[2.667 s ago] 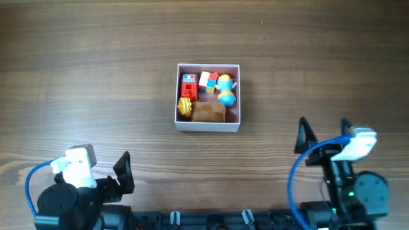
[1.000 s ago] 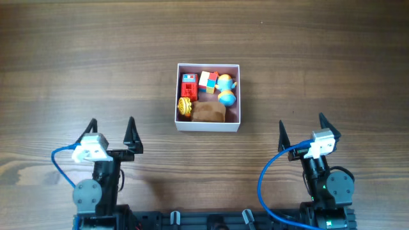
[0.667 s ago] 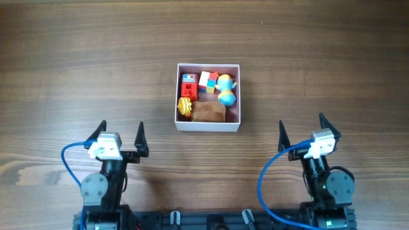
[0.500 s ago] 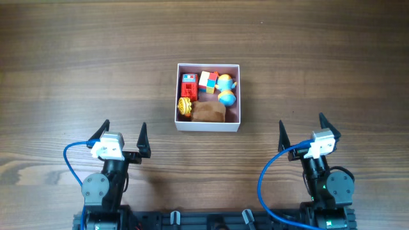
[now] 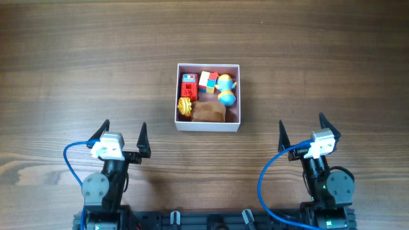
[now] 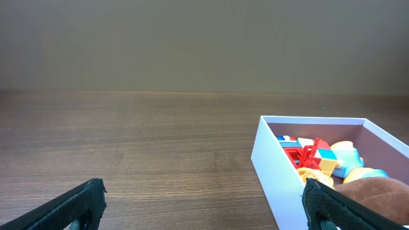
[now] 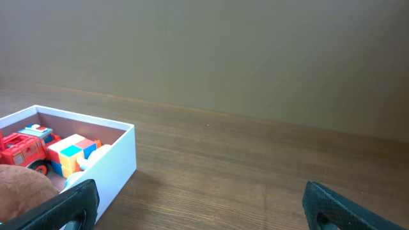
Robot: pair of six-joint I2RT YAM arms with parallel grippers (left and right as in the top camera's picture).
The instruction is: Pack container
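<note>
The container [image 5: 209,126], a white-walled square box with a pink inside, sits at the table's middle. It holds a red truck [image 5: 188,85], a colourful cube [image 5: 208,81], a blue and yellow toy [image 5: 226,90], a yellow toy [image 5: 185,106] and a brown plush [image 5: 208,112]. My left gripper [image 5: 123,131] is open and empty near the front left. My right gripper [image 5: 301,126] is open and empty near the front right. The container also shows in the left wrist view [image 6: 271,166] and in the right wrist view [image 7: 115,160].
The wooden table [image 5: 89,70] spreads around the container. A plain wall [image 6: 204,38] stands behind the table's far edge.
Both arms came down and turned to face straight ahead. In the last half second nothing moved.
</note>
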